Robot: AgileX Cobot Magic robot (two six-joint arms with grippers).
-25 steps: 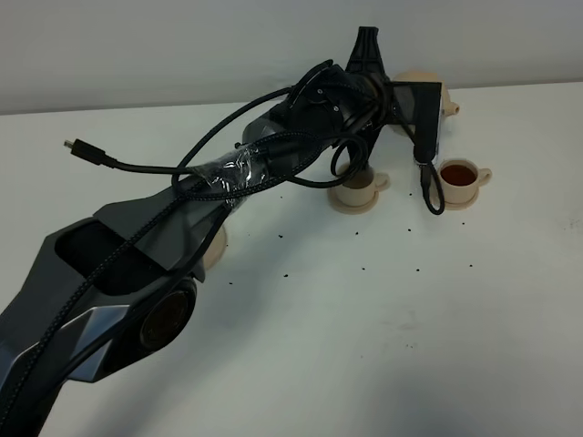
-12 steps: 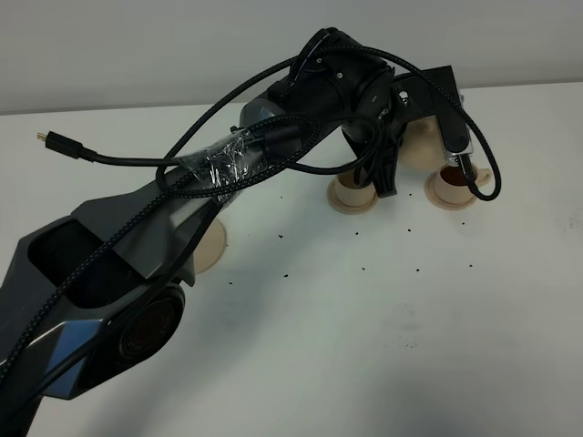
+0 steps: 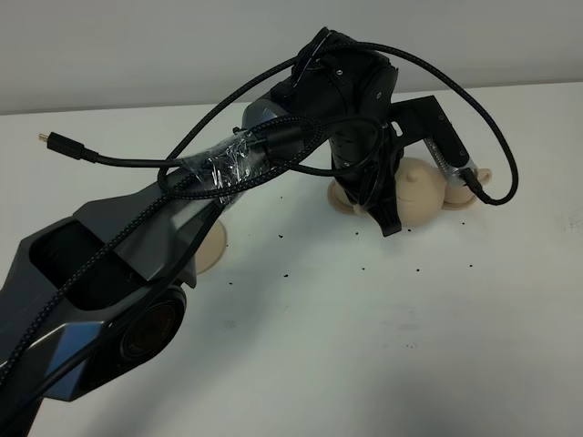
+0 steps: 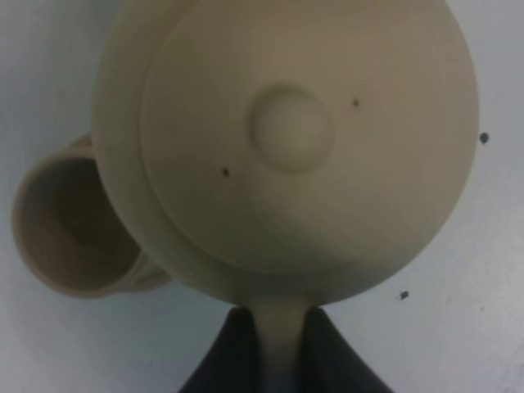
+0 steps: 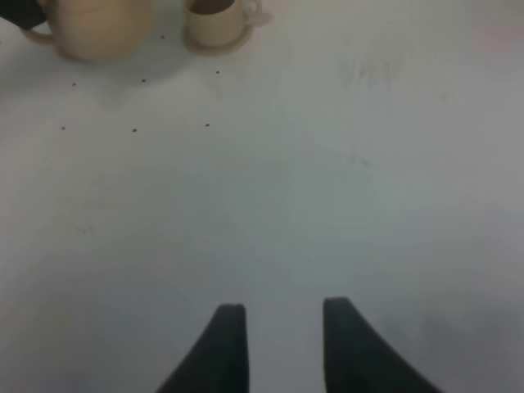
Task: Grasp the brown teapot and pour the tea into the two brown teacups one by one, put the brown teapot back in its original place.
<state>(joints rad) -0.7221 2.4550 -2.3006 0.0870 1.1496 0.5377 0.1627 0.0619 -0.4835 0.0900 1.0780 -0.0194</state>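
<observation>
My left gripper (image 3: 384, 217) is shut on the loop handle of the brown teapot (image 3: 417, 189), which hangs upright between the two brown teacups. In the left wrist view the teapot (image 4: 286, 147) fills the frame, the gripper (image 4: 278, 332) clamps its handle, and one teacup (image 4: 65, 221) with a tan inside shows beside it. The arm hides most of the left teacup (image 3: 340, 194). The right teacup (image 3: 481, 174) peeks out behind the pot and holds dark tea (image 5: 214, 6). The original place (image 3: 214, 250), a wide tan saucer, lies half under the arm. My right gripper (image 5: 278, 336) is open over bare table.
A loose black cable with a plug (image 3: 55, 139) sticks out over the table's left side. Cables (image 3: 496, 173) loop from the wrist around the right cup. Small dark specks (image 3: 364, 269) dot the white table (image 3: 392, 346).
The left arm has brought the teapot from the back of the table forward, down between the cups, and the wrist has turned. The right cup is now mostly hidden behind the pot.
</observation>
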